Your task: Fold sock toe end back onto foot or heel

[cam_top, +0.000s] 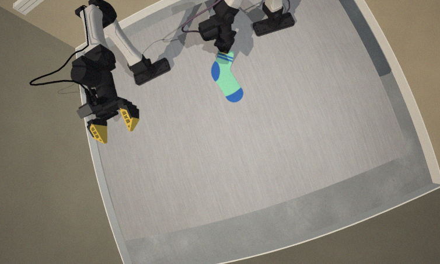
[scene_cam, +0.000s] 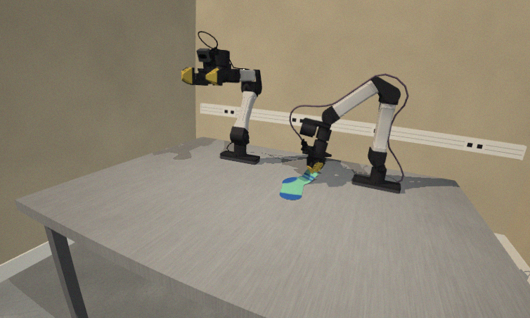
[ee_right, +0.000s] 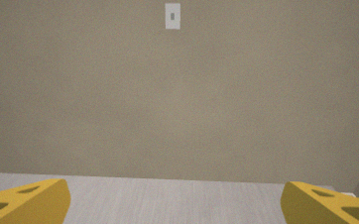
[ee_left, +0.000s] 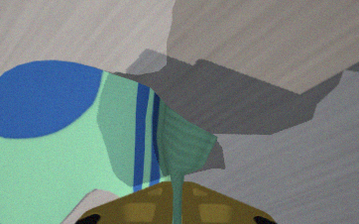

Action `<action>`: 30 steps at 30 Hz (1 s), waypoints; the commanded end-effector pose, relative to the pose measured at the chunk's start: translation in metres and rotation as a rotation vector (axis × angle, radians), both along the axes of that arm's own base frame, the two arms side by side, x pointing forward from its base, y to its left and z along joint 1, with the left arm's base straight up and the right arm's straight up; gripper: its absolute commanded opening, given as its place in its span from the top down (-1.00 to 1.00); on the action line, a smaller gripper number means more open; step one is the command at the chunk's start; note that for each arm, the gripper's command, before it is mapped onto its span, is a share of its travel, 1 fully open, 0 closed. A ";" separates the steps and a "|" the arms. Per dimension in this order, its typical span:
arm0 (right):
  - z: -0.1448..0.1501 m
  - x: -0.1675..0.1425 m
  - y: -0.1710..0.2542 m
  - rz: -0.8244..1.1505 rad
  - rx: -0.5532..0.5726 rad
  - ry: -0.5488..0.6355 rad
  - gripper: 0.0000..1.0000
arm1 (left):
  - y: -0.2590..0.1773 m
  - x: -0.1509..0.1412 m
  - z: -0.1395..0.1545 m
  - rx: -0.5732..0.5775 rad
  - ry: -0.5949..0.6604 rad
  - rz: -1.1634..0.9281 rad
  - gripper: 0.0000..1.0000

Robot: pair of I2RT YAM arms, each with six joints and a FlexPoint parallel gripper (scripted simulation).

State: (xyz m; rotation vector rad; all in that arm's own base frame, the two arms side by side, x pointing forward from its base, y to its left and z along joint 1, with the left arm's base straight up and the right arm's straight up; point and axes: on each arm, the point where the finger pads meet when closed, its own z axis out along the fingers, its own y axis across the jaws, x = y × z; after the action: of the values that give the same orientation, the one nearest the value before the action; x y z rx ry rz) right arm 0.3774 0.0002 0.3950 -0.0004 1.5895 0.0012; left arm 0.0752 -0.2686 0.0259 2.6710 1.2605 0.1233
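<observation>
The mint-green sock (cam_top: 227,76) (scene_cam: 292,187) (ee_left: 46,168) lies extended, with its foot flat on the table. Its blue toe (cam_top: 234,95) (scene_cam: 291,196) points away from the arm bases, and its blue heel (cam_top: 215,70) (ee_left: 41,99) faces the right arm's side. The toe is not folded over. My left gripper (cam_top: 224,52) (scene_cam: 313,169) (ee_left: 177,191) is shut on the sock's cuff edge, beyond the blue stripes. The cuff is pinched and slightly raised. My right gripper (cam_top: 117,136) (scene_cam: 199,76) (ee_right: 176,189) is open and empty, high up and well away from the sock.
The right arm's base (cam_top: 152,70) (scene_cam: 240,157) and the left arm's base (cam_top: 273,24) (scene_cam: 376,183) stand at the table's back edge. The table (cam_top: 248,147) (scene_cam: 219,229) extends past the toe. Walls stand behind and beside it.
</observation>
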 end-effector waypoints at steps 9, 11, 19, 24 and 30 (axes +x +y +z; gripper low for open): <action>0.007 -0.002 0.000 -0.001 -0.001 -0.019 -1.00 | -0.002 -0.004 -0.025 -0.001 0.004 -0.018 0.90; 0.007 -0.002 0.000 -0.001 -0.001 -0.019 -1.00 | 0.001 -0.002 -0.024 0.013 0.005 -0.008 0.90; 0.007 -0.002 0.000 -0.001 -0.001 -0.019 -1.00 | -0.003 0.000 -0.024 -0.003 0.002 -0.004 0.21; 0.007 -0.002 0.000 -0.001 -0.001 -0.019 -1.00 | -0.003 0.000 -0.024 -0.003 0.002 -0.004 0.21; 0.007 -0.002 0.000 -0.001 -0.001 -0.019 -1.00 | -0.001 0.000 0.007 -0.005 0.000 -0.004 0.21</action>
State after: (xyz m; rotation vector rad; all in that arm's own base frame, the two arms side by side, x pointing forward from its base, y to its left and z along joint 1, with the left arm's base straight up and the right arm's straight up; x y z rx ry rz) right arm 0.3774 0.0002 0.3950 -0.0004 1.5895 0.0012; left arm 0.0746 -0.2704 0.0156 2.6701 1.2513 0.1208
